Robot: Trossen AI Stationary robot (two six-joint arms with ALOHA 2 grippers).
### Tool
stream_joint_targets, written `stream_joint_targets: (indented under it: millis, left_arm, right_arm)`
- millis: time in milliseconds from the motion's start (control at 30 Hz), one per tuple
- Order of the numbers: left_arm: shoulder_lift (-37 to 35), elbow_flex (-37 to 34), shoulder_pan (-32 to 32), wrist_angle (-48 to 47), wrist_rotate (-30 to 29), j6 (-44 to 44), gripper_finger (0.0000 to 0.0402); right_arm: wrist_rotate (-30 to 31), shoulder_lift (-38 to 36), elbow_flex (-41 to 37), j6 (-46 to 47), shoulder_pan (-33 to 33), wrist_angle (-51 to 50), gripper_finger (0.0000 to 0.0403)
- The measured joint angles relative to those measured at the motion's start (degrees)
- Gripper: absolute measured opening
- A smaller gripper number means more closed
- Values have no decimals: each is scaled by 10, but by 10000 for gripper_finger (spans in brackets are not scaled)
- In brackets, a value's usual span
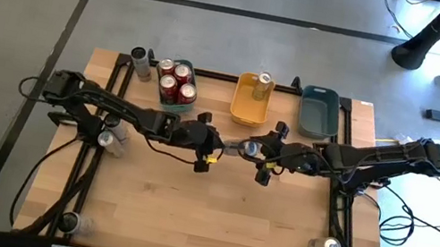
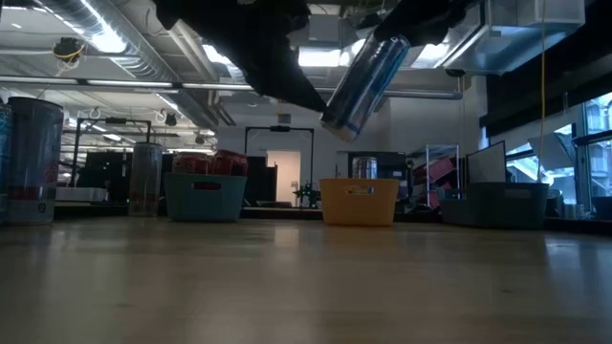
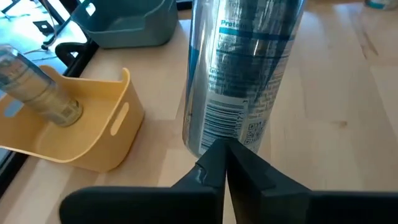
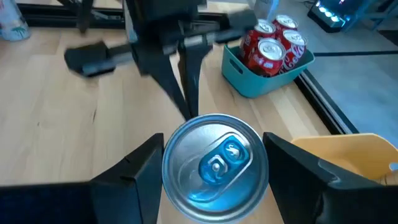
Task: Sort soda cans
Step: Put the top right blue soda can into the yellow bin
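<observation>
So we've got a silver-blue soda can point(image 2: 366, 84) hanging in mid-air over the middle of the table, tilted, with the right gripper point(image 4: 214, 171) clamped on it, one finger on each side of the can wall just under the rim. The left gripper point(image 3: 222, 163) sits right at the can's opposite end with its fingers pinched fully together, and nothing seems to be between them, so it looks like it closed on air or just brushes the can's base. We can't tell for sure if it's touching. The teal tray point(image 1: 195, 75) holds four red cans point(image 1: 176, 81), the yellow tray point(image 1: 241, 109) has one gold can point(image 1: 264, 81), and the grey-blue tray point(image 1: 317, 113) seems to hold nothing yet, so our guess is that's where this one goes. Handling-wise: thin smooth metal, probably light if it's drained, slick on the sides and easy to dent. We'd grab mid-body across the round wall, not at the rim, and squeeze gently.
</observation>
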Motion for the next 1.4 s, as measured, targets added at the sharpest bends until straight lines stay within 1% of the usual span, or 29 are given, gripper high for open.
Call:
stream_joint_targets:
  millis: [267,433,633,800,1000,1067,1167,1267,1400]
  left_arm:
    - [8,-1,1,35,-3,0,3]
    - [11,0,1,45,-5,1,3]
    - [21,0,5,44,-2,-4,3]
    - [20,0,5,22,0,10,3]
    - [-15,1,5,-43,-8,5,3]
    - [-26,1,5,-61,-10,-1,3]
    - [-37,1,8,-84,-11,-3,3]
    - [-38,1,9,-85,-12,-3,3]
    - [-38,1,8,-89,-12,-5,3]
  right_arm:
    - [16,40,0,-13,-9,14,225]
    - [14,54,0,-27,-26,51,225]
    - [15,57,0,-55,-31,91,225]
    - [19,57,0,-57,-31,87,225]
    - [94,54,0,-71,-35,55,225]
    - [110,51,0,-78,-41,55,225]
    - [114,44,1,-87,-66,59,225]
    - [113,38,1,-91,-107,52,225]
    - [92,38,1,-115,-168,47,225]
